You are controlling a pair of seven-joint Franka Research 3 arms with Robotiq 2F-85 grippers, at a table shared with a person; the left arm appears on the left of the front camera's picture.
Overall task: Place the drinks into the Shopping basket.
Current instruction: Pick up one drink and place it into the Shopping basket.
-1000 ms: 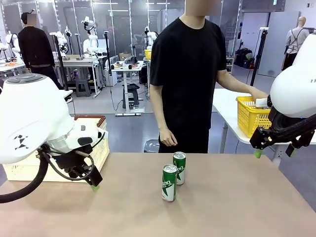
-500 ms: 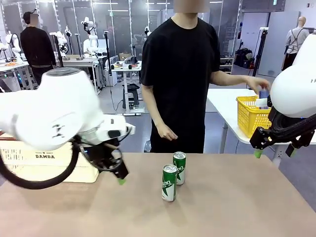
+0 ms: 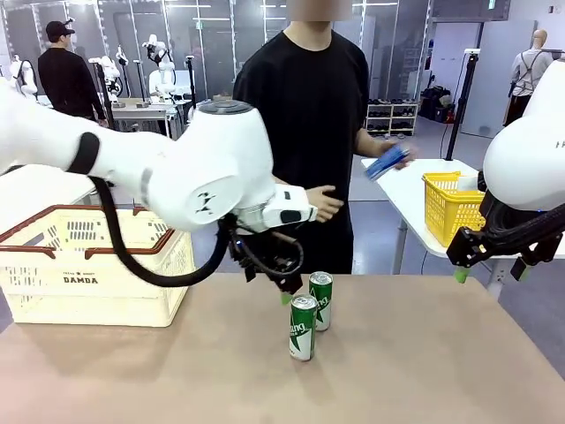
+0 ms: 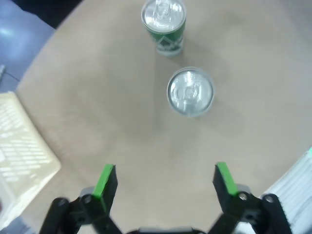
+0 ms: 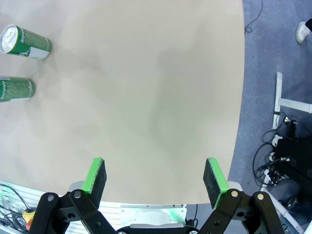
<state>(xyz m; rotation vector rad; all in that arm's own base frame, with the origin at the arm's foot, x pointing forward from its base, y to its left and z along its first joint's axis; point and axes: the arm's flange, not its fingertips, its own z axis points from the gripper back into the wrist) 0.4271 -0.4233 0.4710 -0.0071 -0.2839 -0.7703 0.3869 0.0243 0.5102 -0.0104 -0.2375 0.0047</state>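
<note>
Hovering open-jawed just beside two green cans (image 3: 303, 328) on the table (image 3: 424, 371), the left gripper (image 4: 165, 178) is needing to straddle one squarely, sparing its close neighbour. The right gripper (image 5: 155, 183) is idling open and empty, the Shopping basket (image 3: 132, 291) standing at the table's left

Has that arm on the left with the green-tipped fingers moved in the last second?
Yes. The left arm's fingers swung rightward, away from the Shopping basket and up to the green cans, which stayed put.

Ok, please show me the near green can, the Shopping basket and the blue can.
near green can (image 3: 303, 329), front view, middle of its green side.
Shopping basket (image 3: 115, 296), front view, cream front wall under the rim.
blue can (image 3: 387, 162), front view, middle of its blue side.
</note>
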